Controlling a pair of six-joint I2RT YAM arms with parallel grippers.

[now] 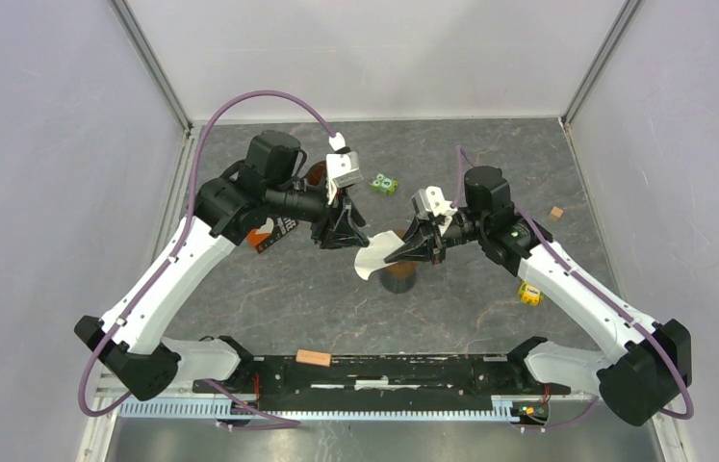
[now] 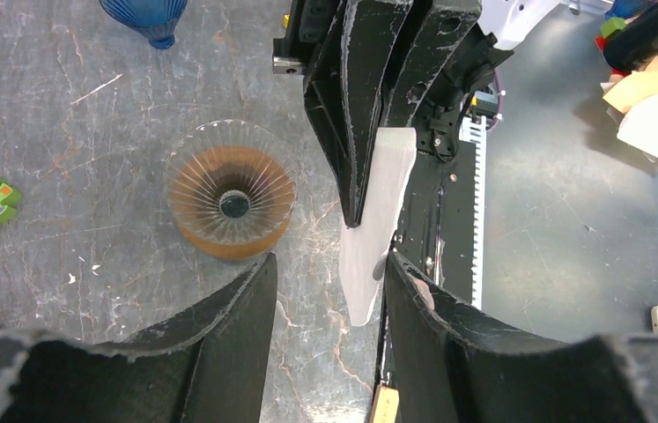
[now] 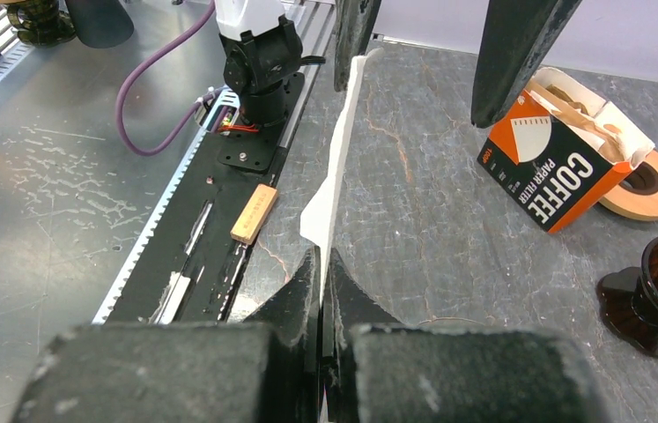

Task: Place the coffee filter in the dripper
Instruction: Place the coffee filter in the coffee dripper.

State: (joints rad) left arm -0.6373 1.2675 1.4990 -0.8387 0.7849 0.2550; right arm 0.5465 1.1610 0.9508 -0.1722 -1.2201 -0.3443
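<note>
dripper (image 1: 399, 279): upright, mid-table. filter (image 1: 372, 258): folded flat, in the air just above the dripper, clamped in right gripper (image 1: 396, 252). left gripper (image 1: 357, 243): jaws apart, either side of the filter's free end. box (image 1: 273, 233): left of centre. green toy (image 1: 384, 183): near far edge.

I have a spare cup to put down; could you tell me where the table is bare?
Bare tabletop lies between the dripper and the near base rail, and along the back wall behind the green toy. The middle is crowded: the left gripper, the right gripper holding the coffee filter, and the filter box sit close together.
</note>
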